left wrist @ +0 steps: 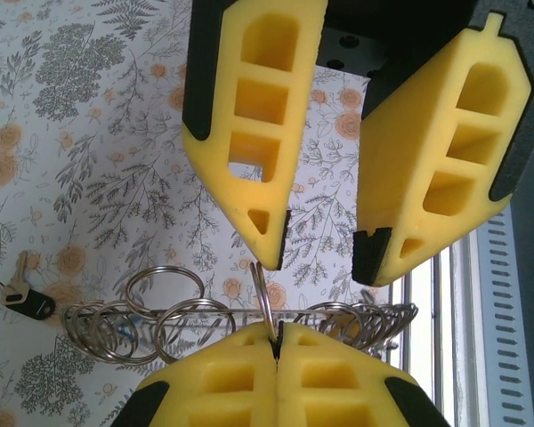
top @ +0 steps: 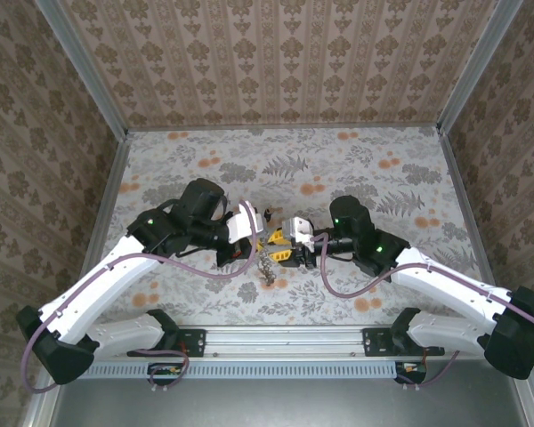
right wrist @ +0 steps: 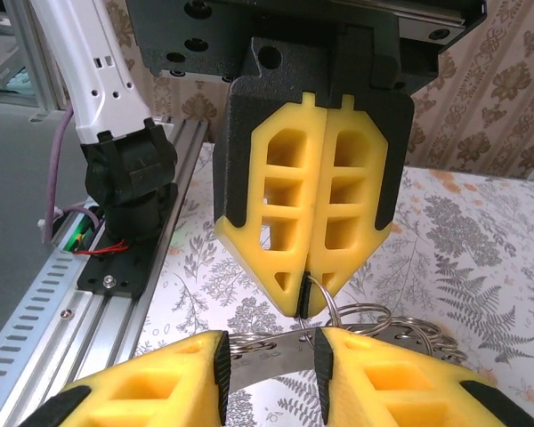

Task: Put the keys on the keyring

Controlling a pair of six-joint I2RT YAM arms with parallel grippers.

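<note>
Centre of the flowered table [top: 400, 187], where both arms meet. Item: keyring [left wrist: 102, 331], a metal band strung with many wire loops, running across the lower part of the left wrist frame. Item: left gripper [left wrist: 278, 334], bottom centre, fingers pressed together on one upright loop of the keyring. Item: right gripper [left wrist: 325, 258], upper half of the same frame, fingers partly open, one tip just beside that loop; contact cannot be told. Item: key [left wrist: 31, 302], black head, flat on the table at lower left, well apart from the keyring
</note>
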